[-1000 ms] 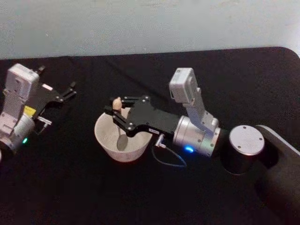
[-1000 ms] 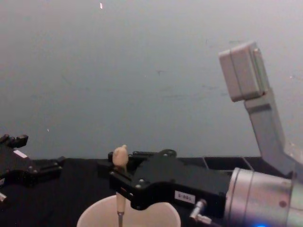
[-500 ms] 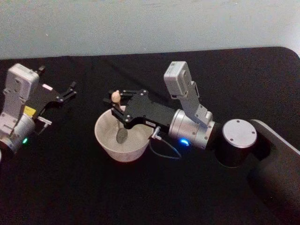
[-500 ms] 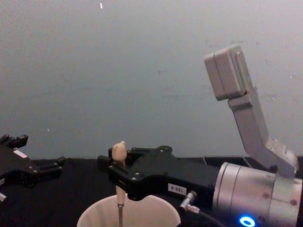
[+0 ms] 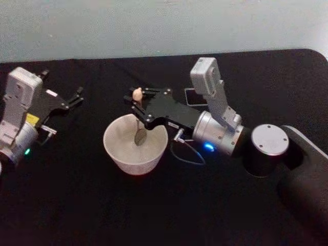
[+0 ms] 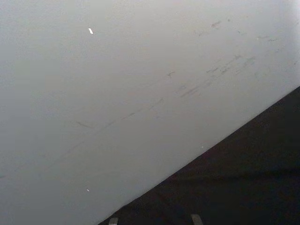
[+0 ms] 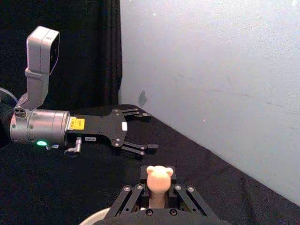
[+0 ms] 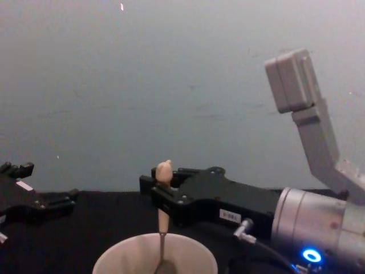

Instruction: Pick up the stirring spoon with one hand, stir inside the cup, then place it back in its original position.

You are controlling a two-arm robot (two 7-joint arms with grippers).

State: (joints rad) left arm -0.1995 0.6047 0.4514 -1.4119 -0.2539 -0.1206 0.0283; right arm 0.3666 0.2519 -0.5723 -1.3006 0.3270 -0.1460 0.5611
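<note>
The right hand has swung toward 1 o'clock over the cup. It is clamped just under the knob of the stirring spoon, which seems light, stiff and probably slippery, with its bowl inside the cup. The left hand waits wide at 9 o'clock.

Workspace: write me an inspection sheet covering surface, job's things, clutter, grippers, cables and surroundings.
Surface: black table, dark all over.
Job's things: cup upright near the middle; stirring spoon upright, its bowl down inside the cup; box holder behind the right arm, partly hidden.
Clutter: nothing seen.
Grippers: right gripper shut on the stirring spoon's handle just under the knob, above the cup; left gripper open, parked at the table's left side, apart from the cup.
Cables: thin cable looping from the right wrist, beside the cup.
Surroundings: plain pale wall behind the table.
</note>
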